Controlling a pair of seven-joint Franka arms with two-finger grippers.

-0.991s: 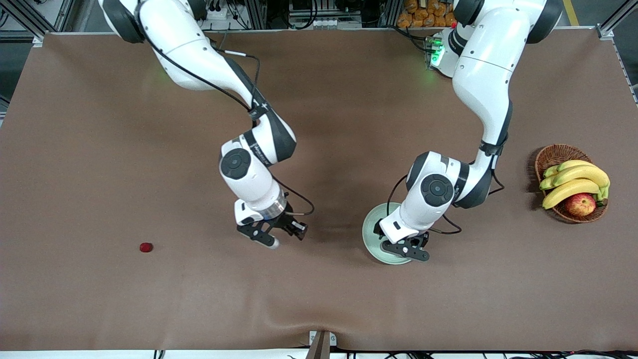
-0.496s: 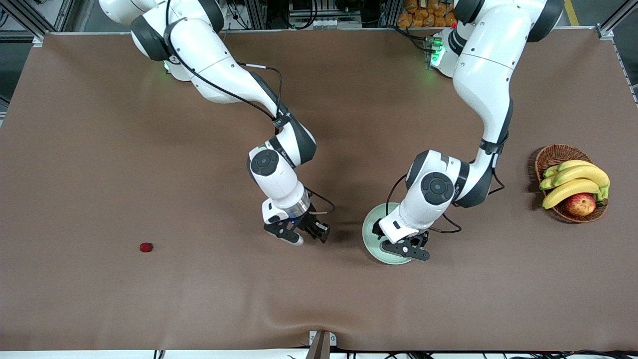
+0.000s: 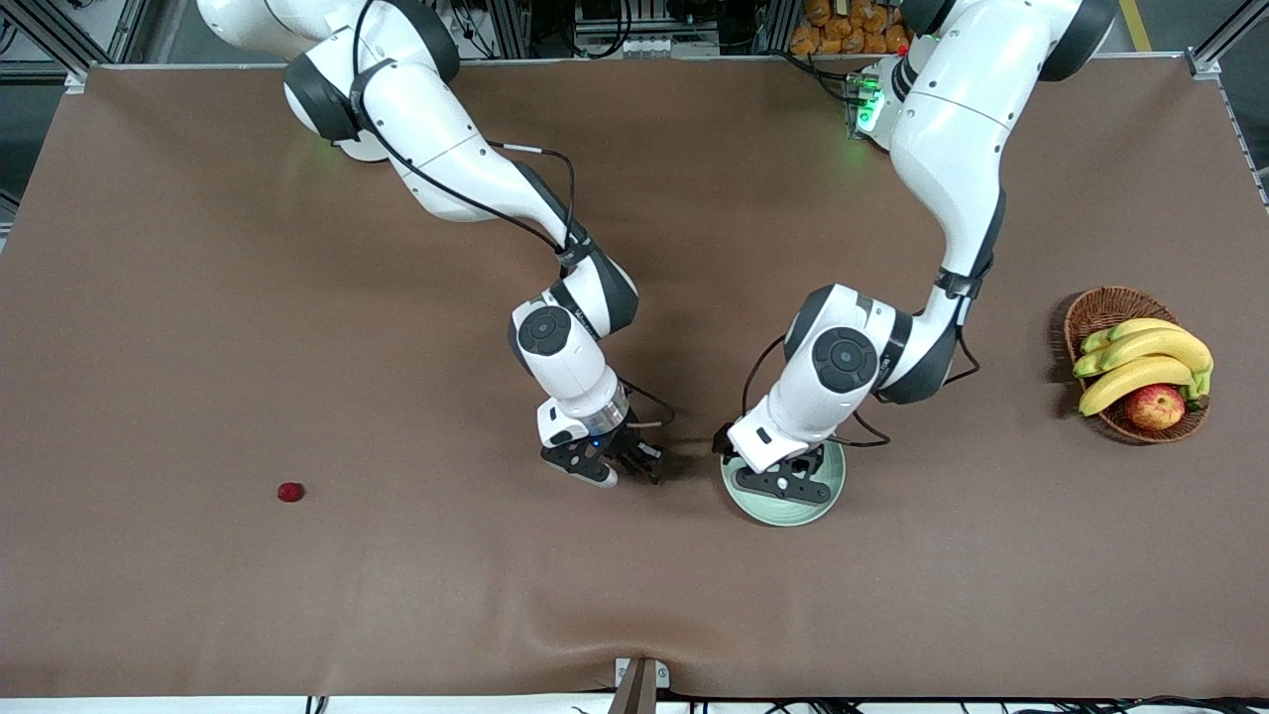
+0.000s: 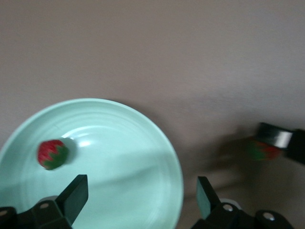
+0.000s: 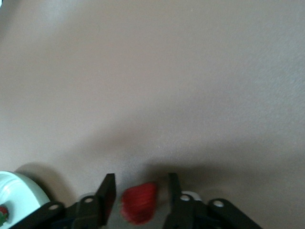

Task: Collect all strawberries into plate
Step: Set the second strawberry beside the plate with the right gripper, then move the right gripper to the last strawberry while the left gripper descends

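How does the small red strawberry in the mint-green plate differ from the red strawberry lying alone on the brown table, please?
The plate strawberry lies in the round plate under the open left gripper; the lone strawberry lies on the table toward the right arm's end, far from the right gripper beside the plate. The plate strawberry shows a green cap; the lone strawberry shows only red. Both are tiny.

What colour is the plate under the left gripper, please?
Pale mint green, plain and glossy; the plate shows best in the left wrist view.
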